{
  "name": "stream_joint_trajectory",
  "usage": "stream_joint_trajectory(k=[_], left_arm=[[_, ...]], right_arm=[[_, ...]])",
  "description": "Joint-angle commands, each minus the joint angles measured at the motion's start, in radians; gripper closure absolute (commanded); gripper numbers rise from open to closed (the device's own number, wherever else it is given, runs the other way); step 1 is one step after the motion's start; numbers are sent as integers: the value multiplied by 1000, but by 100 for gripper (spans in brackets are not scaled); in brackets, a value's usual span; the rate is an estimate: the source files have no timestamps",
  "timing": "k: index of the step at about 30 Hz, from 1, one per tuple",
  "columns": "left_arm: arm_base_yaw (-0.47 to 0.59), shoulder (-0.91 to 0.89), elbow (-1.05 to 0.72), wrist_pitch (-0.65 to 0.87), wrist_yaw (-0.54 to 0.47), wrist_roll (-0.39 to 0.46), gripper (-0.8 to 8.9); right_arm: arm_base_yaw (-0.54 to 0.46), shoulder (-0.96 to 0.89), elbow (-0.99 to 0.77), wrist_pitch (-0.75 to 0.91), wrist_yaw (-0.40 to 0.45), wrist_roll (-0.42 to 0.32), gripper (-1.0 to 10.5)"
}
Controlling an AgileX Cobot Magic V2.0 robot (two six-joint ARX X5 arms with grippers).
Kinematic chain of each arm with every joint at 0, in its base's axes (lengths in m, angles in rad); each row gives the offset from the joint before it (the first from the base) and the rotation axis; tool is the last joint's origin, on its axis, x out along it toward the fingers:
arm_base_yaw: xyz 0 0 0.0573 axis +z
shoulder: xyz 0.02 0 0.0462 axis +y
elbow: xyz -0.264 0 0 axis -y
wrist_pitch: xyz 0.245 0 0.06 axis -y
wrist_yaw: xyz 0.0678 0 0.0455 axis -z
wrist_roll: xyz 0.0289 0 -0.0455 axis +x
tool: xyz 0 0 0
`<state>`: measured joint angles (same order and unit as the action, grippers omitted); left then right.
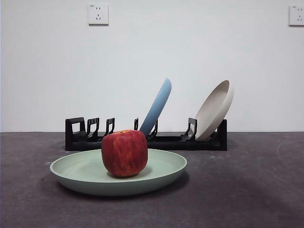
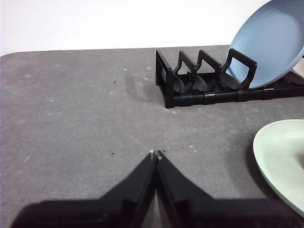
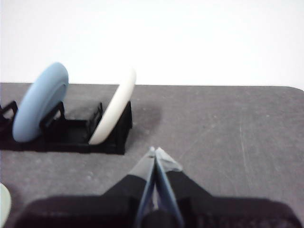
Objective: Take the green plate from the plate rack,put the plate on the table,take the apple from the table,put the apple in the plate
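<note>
The green plate [image 1: 118, 173] lies flat on the table [image 1: 247, 190] in front of the plate rack [image 1: 146, 137]. The red apple [image 1: 124, 153] sits in the plate, near its middle. Part of the plate's rim also shows in the left wrist view [image 2: 282, 164] and a sliver in the right wrist view [image 3: 4, 205]. My left gripper [image 2: 156, 154] is shut and empty above bare table, apart from the plate and the rack [image 2: 209, 83]. My right gripper [image 3: 155, 152] is shut and empty, off the end of the rack [image 3: 71, 133]. Neither gripper shows in the front view.
A light blue plate [image 1: 156, 107] leans in the middle of the rack and a cream-white plate [image 1: 216, 109] leans at its right end. A white wall with two sockets [image 1: 98, 14] stands behind the table.
</note>
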<state>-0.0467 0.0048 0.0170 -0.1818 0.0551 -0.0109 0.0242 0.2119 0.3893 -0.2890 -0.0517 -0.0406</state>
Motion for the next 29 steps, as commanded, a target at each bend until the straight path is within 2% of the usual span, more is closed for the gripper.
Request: stream_joint_trajectory(k=[1,6,15,17,21,29], left_arm=[[3,-3,-13,1,-1,3,814],[3,-3,-13,1,-1,3,814],[3,-3,-13,1,-1,3,814],[3,-3,-13,1,-1,3,814],[3,-3,-13,1,-1,3,814],[3,-3,-13,1,-1,3,814]], right_arm=[[-5,-40,-93,63,-2,-13,946],[-5,-100,-230,157,-2,-5,946],[-5,-205,-355,160,-2,-2,946],[-5,-211,-368,161,-3,-1,946],[-5,-211,-383,142,-2,48,946],[-4,-207,-383,107,-2,50,946]])
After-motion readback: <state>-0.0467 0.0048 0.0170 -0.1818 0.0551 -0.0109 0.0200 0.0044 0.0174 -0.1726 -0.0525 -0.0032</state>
